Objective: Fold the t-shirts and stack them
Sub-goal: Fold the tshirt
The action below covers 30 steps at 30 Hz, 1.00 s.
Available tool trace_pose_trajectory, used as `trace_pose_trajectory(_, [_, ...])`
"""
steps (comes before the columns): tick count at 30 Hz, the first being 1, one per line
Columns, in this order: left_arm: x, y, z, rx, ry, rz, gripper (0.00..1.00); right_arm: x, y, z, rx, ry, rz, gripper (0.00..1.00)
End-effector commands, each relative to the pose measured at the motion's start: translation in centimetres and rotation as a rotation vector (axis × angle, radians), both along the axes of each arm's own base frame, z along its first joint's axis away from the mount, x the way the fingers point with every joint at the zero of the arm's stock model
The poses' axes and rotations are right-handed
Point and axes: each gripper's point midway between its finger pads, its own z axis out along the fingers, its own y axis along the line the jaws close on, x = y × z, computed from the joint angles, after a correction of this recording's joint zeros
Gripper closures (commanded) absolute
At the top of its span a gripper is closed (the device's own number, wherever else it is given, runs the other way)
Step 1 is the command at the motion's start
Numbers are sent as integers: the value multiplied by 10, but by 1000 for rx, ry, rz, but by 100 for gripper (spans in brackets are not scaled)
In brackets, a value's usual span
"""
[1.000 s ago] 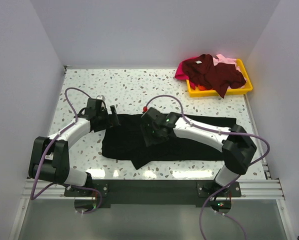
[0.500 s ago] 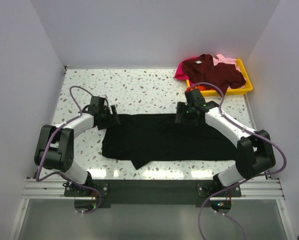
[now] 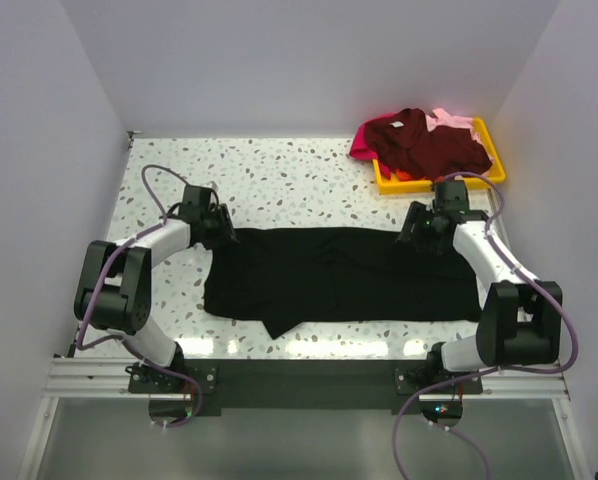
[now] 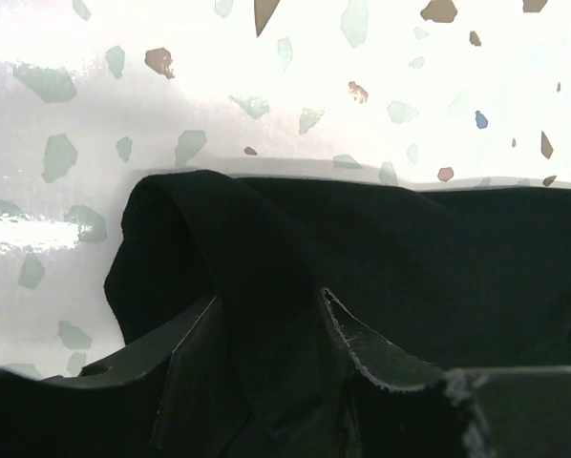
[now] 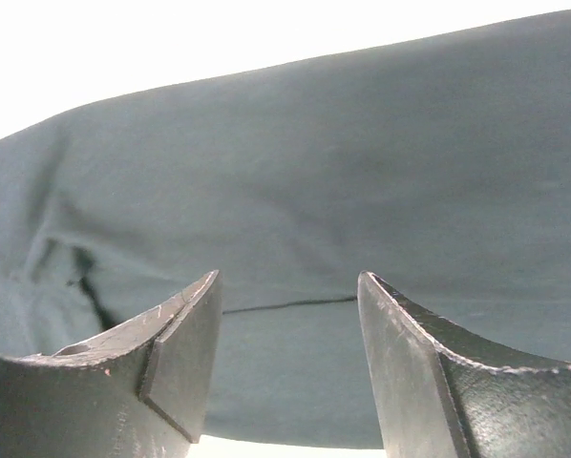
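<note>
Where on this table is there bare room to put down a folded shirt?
Free: the wide far-left patch of table between the back wall, the yellow tray and the black t-shirt. The near strip is narrow. Crowded: the tray corner.

Spread shirt (image 3: 339,280) lies on the table (image 3: 279,180), near middle; tray (image 3: 495,155) at far right holds several heaped shirts (image 3: 424,145).

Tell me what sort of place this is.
Probably a robot lab test cell, not a home: plain white walls box in a speckled table, two arms are bolted to a metal rail at its near edge, and a black t-shirt lies spread out between them.
</note>
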Motion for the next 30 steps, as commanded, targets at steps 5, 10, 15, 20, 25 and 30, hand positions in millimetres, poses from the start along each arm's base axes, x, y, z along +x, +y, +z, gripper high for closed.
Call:
trace_pose_trajectory(5, [24,-7,11,-33,-68,-20,62,6,-33,-2,29,-15,-28,37])
trace_pose_trajectory(10, [29,-5,12,-22,-74,-10,91,4,-45,0,15,-16,-53,37])
trace_pose_trajectory(15, [40,5,17,31,-89,11,100,5,-52,-3,10,-5,-75,37])
trace_pose_trajectory(20, [51,16,22,66,-116,39,100,7,-60,-15,10,27,-103,36])
trace_pose_trajectory(25, [60,19,21,68,-121,38,100,8,-69,-30,-11,65,-130,36])
trace_pose_trajectory(30, [67,26,19,70,-124,49,100,12,-76,-46,-2,106,-160,36])
